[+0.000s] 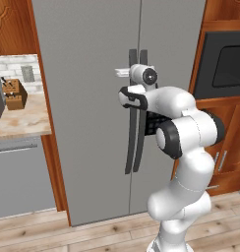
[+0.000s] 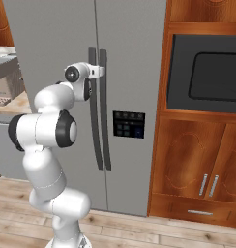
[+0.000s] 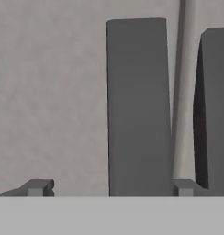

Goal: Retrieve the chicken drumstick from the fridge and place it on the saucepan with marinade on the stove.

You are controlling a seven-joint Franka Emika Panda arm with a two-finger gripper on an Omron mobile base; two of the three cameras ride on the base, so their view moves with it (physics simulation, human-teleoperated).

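Note:
The fridge (image 1: 87,98) (image 2: 52,38) stands shut, both grey doors closed, so the chicken drumstick is hidden. The saucepan with marinade and the stove are out of view. My gripper (image 1: 123,73) (image 2: 98,71) is held level against the top of the two dark curved handles (image 1: 133,133) (image 2: 93,135). In the hand view the gripper (image 3: 112,188) is open, and the left door's handle (image 3: 139,105) stands between its fingertips (image 3: 40,187) without touching them. The right door's handle (image 3: 215,110) lies just outside the right tip. Nothing is held.
A black built-in oven (image 1: 225,64) (image 2: 207,72) sits in wooden cabinets right of the fridge, with cupboard doors (image 2: 192,164) below. To the left is a stone counter with a knife block (image 1: 15,93). A control panel (image 2: 128,124) is on the right door.

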